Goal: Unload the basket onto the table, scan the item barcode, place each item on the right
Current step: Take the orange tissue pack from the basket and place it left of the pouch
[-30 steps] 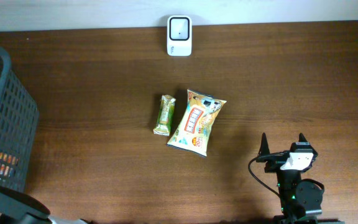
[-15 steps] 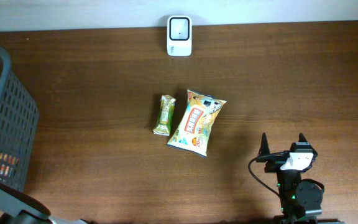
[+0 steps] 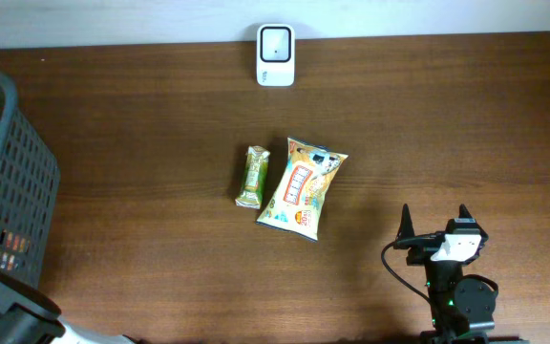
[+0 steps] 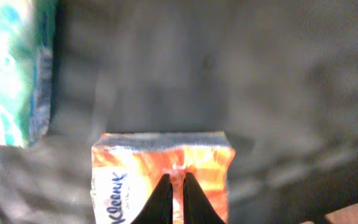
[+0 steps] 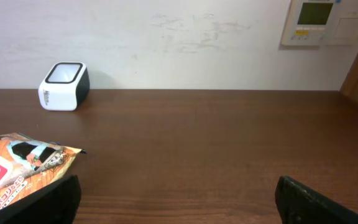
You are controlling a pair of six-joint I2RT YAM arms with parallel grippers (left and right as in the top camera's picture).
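Dark wooden table [image 3: 160,143], scanner [image 3: 276,42] at its far edge. In the left basket [image 3: 8,162], left gripper [image 4: 173,198] pinched shut atop the orange tissue pack [image 4: 204,168], hold uncertain; right gripper [image 3: 434,222] wide open. Pick-up step: next, lift and face its barcode to the scanner

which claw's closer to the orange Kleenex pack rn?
Left. The left claw is shut with its tips on the orange Kleenex pack, inside the basket; the right claw sits open far across the table.
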